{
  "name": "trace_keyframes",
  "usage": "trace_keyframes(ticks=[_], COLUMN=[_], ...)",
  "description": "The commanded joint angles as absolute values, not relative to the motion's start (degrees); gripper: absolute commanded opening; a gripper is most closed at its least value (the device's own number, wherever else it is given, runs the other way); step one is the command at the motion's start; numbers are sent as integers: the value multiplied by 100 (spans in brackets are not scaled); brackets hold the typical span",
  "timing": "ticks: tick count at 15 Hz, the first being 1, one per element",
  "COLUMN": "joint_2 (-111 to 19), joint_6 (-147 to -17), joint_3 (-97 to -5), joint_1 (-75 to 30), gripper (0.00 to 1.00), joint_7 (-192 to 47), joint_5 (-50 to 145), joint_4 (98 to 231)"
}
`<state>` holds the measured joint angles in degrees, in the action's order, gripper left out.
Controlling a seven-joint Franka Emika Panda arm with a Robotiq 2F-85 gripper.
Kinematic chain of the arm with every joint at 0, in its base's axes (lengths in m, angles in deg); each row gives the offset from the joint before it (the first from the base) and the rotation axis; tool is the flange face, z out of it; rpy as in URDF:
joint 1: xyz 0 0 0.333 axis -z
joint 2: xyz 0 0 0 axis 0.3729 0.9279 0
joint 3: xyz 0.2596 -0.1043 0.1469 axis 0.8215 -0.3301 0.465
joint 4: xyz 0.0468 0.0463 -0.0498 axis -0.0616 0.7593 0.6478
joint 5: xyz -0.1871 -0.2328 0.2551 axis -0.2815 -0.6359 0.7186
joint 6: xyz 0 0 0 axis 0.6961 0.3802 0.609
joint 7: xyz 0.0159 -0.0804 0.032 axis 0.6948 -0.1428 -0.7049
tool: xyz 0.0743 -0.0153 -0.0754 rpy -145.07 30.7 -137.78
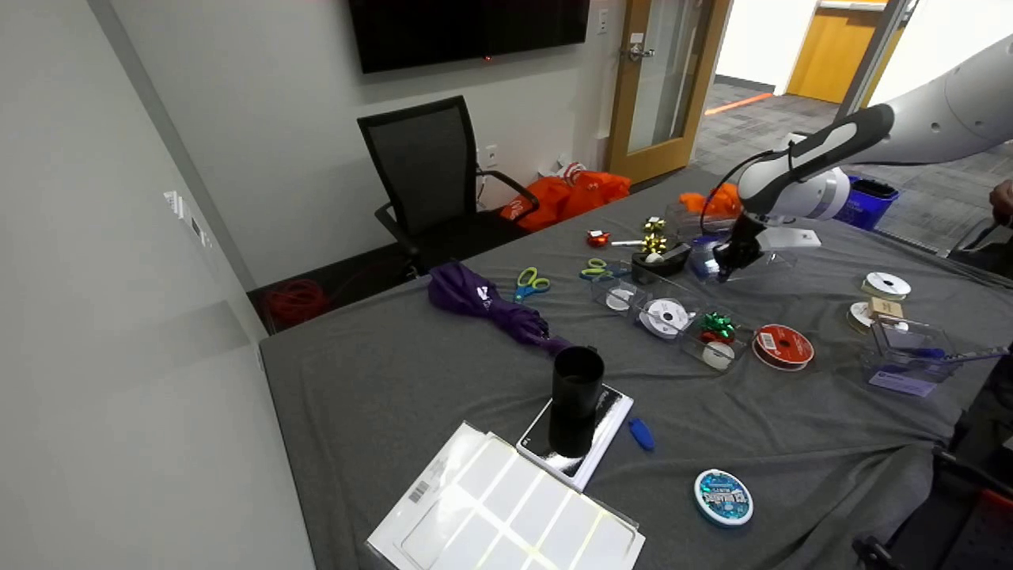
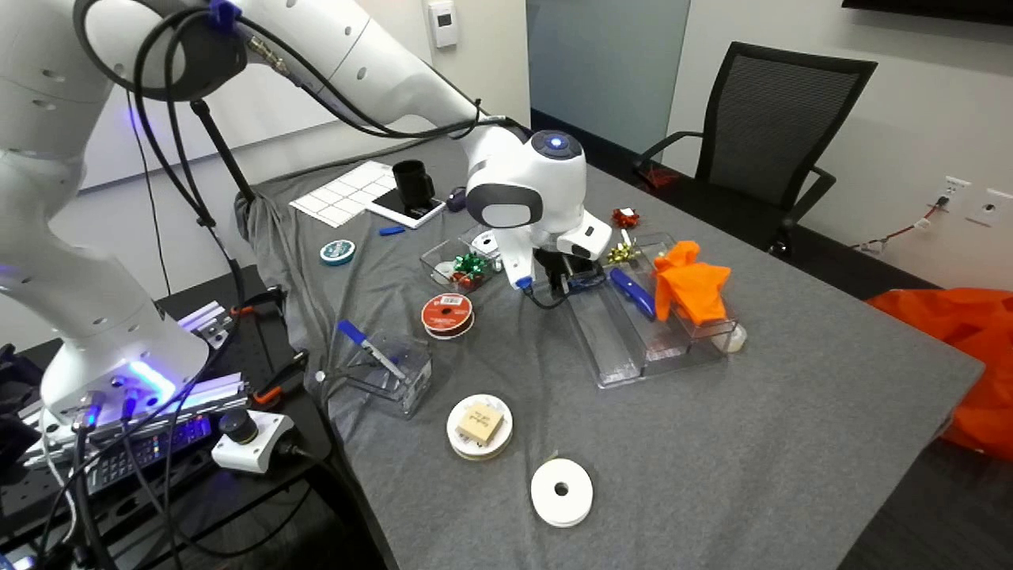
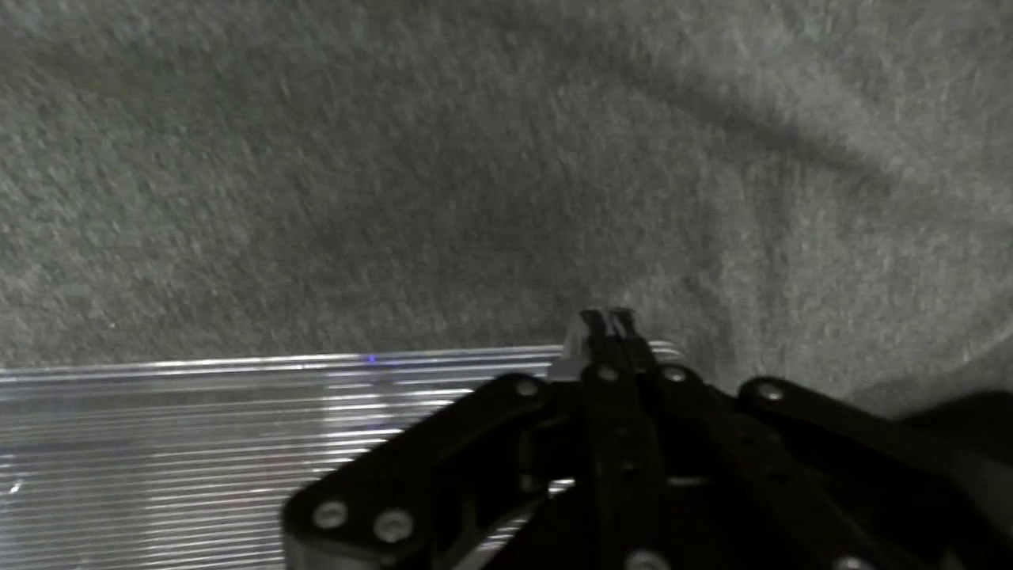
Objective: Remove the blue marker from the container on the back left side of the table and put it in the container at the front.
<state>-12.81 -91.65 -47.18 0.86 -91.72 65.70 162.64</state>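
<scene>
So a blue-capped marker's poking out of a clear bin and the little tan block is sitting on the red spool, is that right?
Not quite: the little tan block sits on a white spool, not the red spool, as an exterior view shows. The blue-capped marker is poking out of a clear bin, as you said.

In an exterior view, box [image 2: 413, 393] sits at the left edge of the table [image 2: 791, 443], marker [image 2: 381, 360] leaning in it. Spool [image 2: 473, 452] right of box, block [image 2: 480, 423] on top; second spool [image 2: 560, 508] nearer, further right. Third spool [image 2: 447, 314] beyond box, a bit right. Farther back, bin [image 2: 431, 267] with bow [image 2: 468, 264] inside; tin [image 2: 338, 252] to its left. Far left: mug [image 2: 412, 184] on carton [image 2: 385, 206], sheet [image 2: 336, 194] just left of carton. Tray [image 2: 605, 340] right of third spool, cloth [image 2: 690, 286] in its right part. End effector [image 3: 608, 315] by the tray's far-left end, contact unclear. Chair [image 2: 779, 119] beyond the table's far edge; bag [image 2: 969, 336] past the right edge.
</scene>
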Motion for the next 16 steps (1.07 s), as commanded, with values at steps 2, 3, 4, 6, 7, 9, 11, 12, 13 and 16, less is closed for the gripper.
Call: trace_keyframes(ticks=[2, 3, 4, 6, 7, 9, 11, 12, 13, 16], joint_2=[-805, -759, -747, -816, -913, -1132, -1322, -1427, -1529, -1912], joint_6=[-9299, -9329, -9328, -9183, -9172, -9183, -9210, -9178, -9166, -9185], joint_3=[-4533, -4484, -4443, -4499, -4545, -4590, -4636, -4666, -4671, -4661], joint_1=[197, 232, 264, 240, 211, 190, 175, 165, 171, 199], gripper=[0, 0, 0, 0, 0, 0, 0, 0, 0, 0], joint_7=[-8875, -8889, -8941, -9015, -9054, -9200, -9335, -9376, -9427, -9550], joint_5=[6761, 6802, 6829, 6697, 6622, 6487, 6334, 6249, 6190, 6098], joint_4=[15554, 15485, 15456, 15525, 15648, 15922, 16153, 16260, 16359, 16718])
